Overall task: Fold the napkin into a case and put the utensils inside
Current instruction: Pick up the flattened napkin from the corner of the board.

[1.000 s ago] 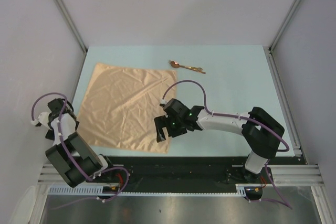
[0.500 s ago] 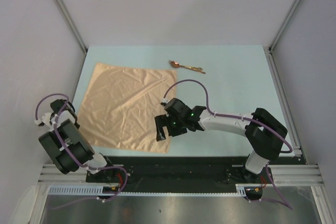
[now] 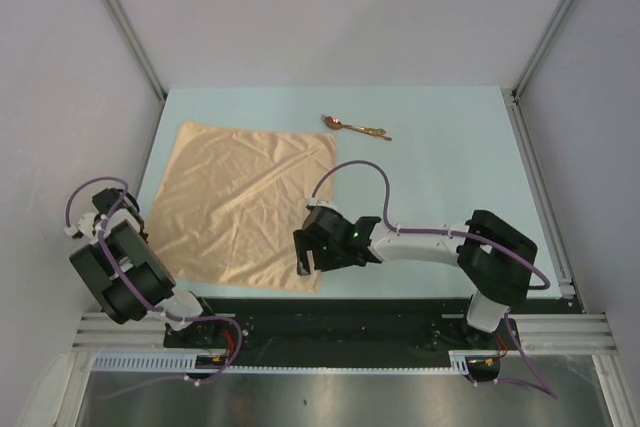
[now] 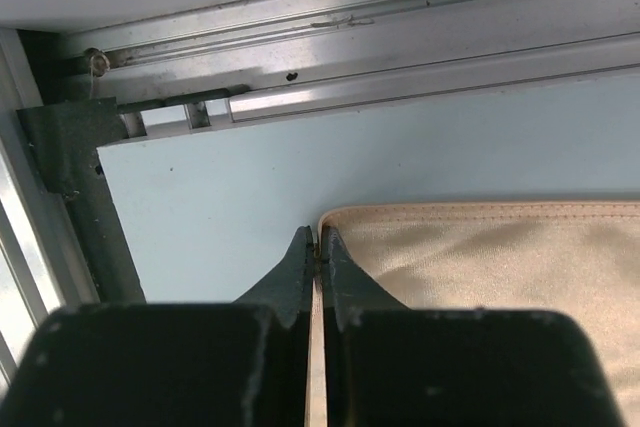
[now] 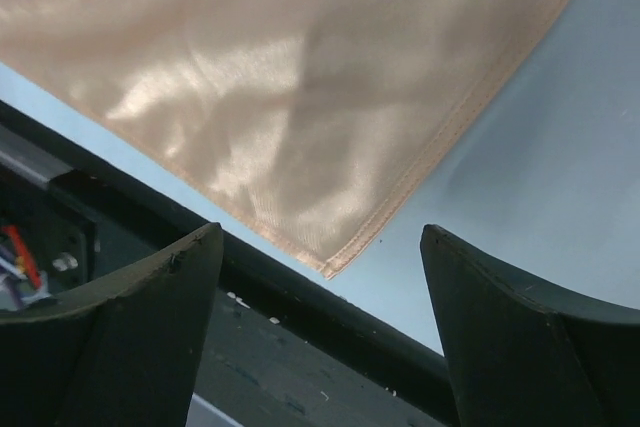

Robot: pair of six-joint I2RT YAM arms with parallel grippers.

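Left hand [image 4: 316,247] clamped shut on the napkin [image 3: 245,202] hem at its near-left corner. Right hand [image 5: 320,234] jaws apart, straddling near-right corner, gripping nothing. It should probably drop, pinch the hem, then lift both corners level. Napkin flat on counter [image 3: 440,157], no case formed. Utensils [image 3: 355,127] bare beside far-right corner.

The napkin [image 3: 245,202] is satiny cloth, the utensils [image 3: 355,127] shiny metal, the table [image 3: 450,167] smooth matt.
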